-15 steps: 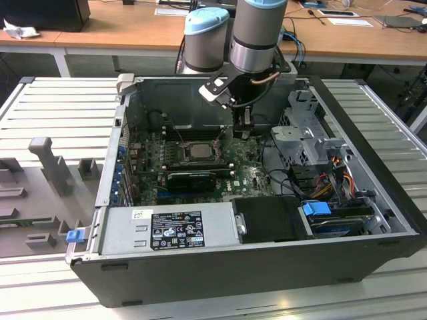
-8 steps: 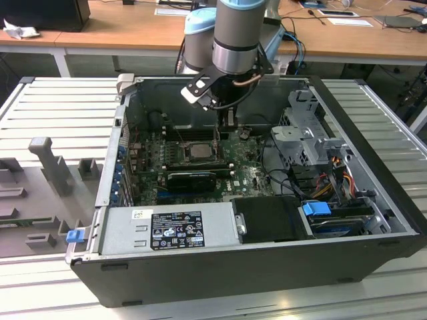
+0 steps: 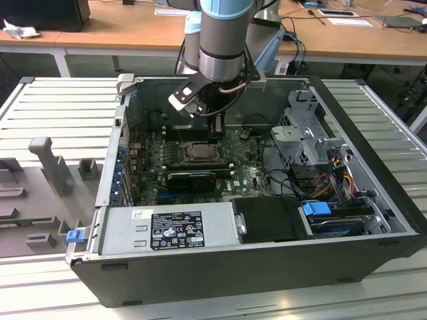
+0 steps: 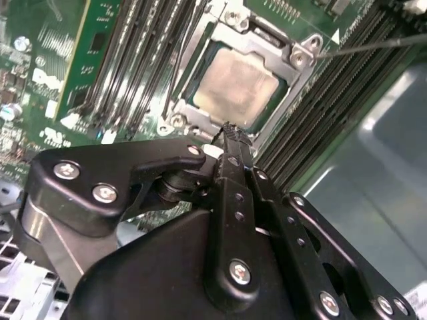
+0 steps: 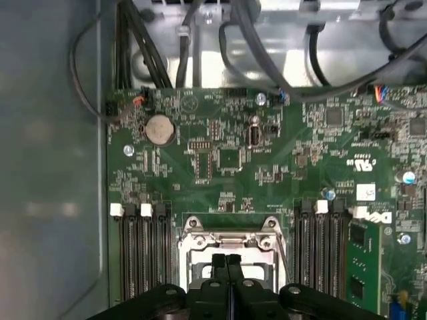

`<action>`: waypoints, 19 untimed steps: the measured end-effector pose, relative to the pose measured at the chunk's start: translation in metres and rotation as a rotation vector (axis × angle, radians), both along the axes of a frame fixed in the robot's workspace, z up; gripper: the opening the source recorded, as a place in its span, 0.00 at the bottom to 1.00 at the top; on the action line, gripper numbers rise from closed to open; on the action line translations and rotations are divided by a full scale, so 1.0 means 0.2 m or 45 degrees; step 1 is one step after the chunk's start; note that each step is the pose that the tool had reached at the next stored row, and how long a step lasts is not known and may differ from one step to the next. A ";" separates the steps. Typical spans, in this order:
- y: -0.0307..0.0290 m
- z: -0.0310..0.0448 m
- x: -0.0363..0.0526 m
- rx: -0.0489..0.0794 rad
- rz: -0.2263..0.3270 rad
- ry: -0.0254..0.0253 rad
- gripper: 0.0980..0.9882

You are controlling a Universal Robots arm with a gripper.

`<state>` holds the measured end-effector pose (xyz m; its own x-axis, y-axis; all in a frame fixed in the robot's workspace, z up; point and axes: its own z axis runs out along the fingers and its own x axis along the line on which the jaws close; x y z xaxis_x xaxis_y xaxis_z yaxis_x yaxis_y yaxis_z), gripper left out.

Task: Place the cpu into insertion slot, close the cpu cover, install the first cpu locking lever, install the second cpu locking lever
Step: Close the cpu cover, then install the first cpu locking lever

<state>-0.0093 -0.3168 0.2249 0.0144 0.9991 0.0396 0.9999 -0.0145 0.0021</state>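
Green circuit board (image 5: 267,167) lies flat on the floor of an open computer case (image 3: 267,270). The case rests on a ribbed metal table (image 3: 53,100). In the exterior view the board fills the case's half toward the exterior view's left, and a grey power supply box (image 3: 167,230) runs along the near wall.

The socket (image 4: 175,120) sits on the board between two banks of long black memory slots (image 4: 140,60). The chip (image 4: 237,83) lies inside the socket with its pale, dull silver face up. The cover plate (image 4: 283,90), a thin silvery frame, lies flat over the chip's edges, and the face shows through its window. A thin metal lever (image 4: 373,45) runs from one corner of the socket out across the neighbouring memory slots. I cannot tell whether it is latched.

The arm (image 3: 223,33) reaches down into the case from the far wall. The gripper (image 5: 227,261) hangs just over one edge of the socket. Its two black fingers (image 4: 230,173) are pressed together with nothing between them. In the second wrist view the tips stand right at the rim of the cover plate, beside the chip. Whether they touch the metal cannot be told.

Further along the board, near its far edge, a round coin battery (image 5: 160,129) sits in its holder, and dark cables loop over the case wall behind it.
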 end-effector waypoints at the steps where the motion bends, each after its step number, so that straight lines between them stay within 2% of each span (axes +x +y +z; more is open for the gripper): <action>1: 0.000 -0.014 -0.005 0.000 0.002 -0.0001 0.01; 16: 0.000 -0.019 -0.097 0.000 0.011 0.0000 0.01; 17: 0.000 -0.012 -0.097 0.000 0.011 0.0001 0.01; 19: 0.000 0.028 -0.097 0.000 0.011 -0.0001 0.01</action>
<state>-0.0288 -0.3168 0.2305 0.0056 0.9992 0.0393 1.0000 -0.0057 0.0021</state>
